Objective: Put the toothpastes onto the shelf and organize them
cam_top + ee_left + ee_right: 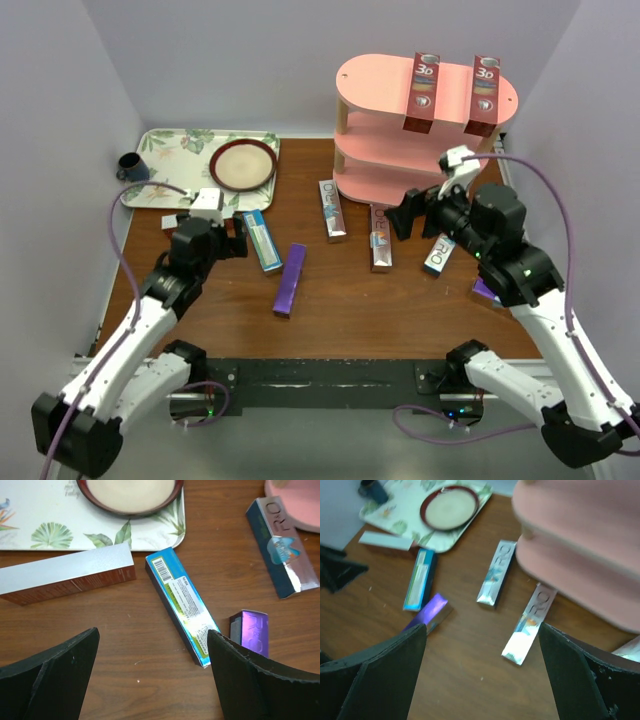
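Lying flat on the top board of the shelf [375,85] are two red toothpastes [421,92] [484,96]. Three silver cartons [332,210] [380,238] [438,254] lie flat on the table [350,310] just in front of the shelf. The teal-blue carton [262,240] and the purple carton [290,280] lie further to the shelf's left. The left gripper [152,632] hovers released over the teal-blue carton. The right gripper [482,626], spread wide and empty, hangs before the shelf's lowest tier.

Two toothpastes [421,93] atop shelf [372,82]; others [333,210] on table [400,300].
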